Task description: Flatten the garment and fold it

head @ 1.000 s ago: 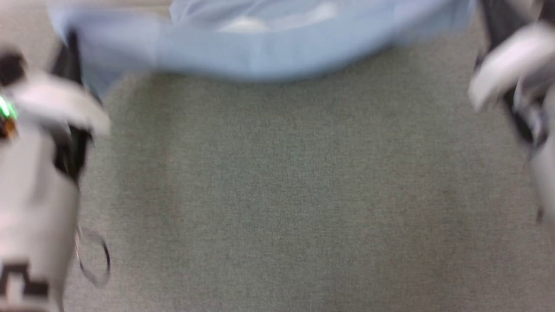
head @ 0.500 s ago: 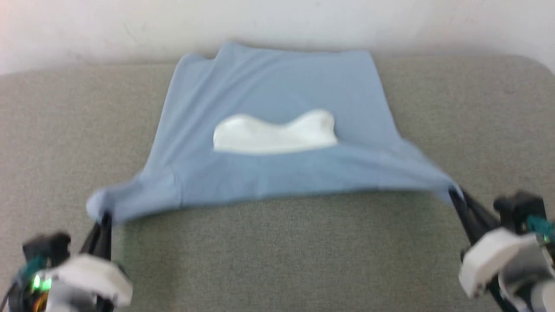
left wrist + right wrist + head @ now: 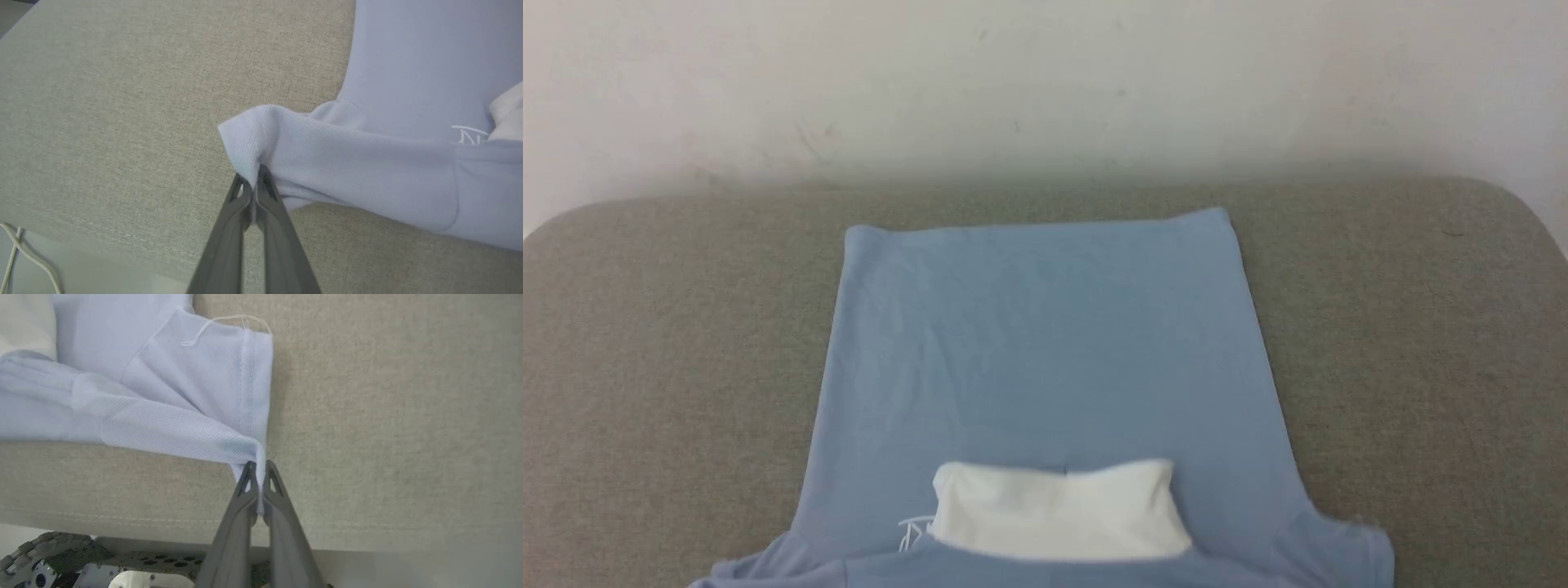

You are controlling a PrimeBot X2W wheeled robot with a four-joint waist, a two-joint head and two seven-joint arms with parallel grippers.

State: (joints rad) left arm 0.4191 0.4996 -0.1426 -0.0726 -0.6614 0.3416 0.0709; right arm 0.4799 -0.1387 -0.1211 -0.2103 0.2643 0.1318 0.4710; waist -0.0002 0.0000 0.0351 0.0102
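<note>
The garment (image 3: 1045,343) is a light blue shirt lying flat on a grey padded surface (image 3: 645,327), hem at the far side, white collar (image 3: 1058,508) near the bottom of the head view. In the left wrist view my left gripper (image 3: 253,175) is shut on the tip of one sleeve of the garment (image 3: 367,163), which puckers around the fingertips. In the right wrist view my right gripper (image 3: 257,471) is shut on the corner of the other sleeve of the garment (image 3: 196,392). Small white lettering (image 3: 470,134) sits beside the collar.
A pale wall (image 3: 1045,82) rises behind the padded surface. The surface's near edge (image 3: 122,535) runs just below the right fingers, with the robot's wheeled base (image 3: 81,567) under it. A thin white cable (image 3: 16,253) hangs by the left edge.
The head camera has tilted up, so both grippers have left its view. The shirt, held raised and sagging between the grippers before, now lies flat with the collar nearer me.
</note>
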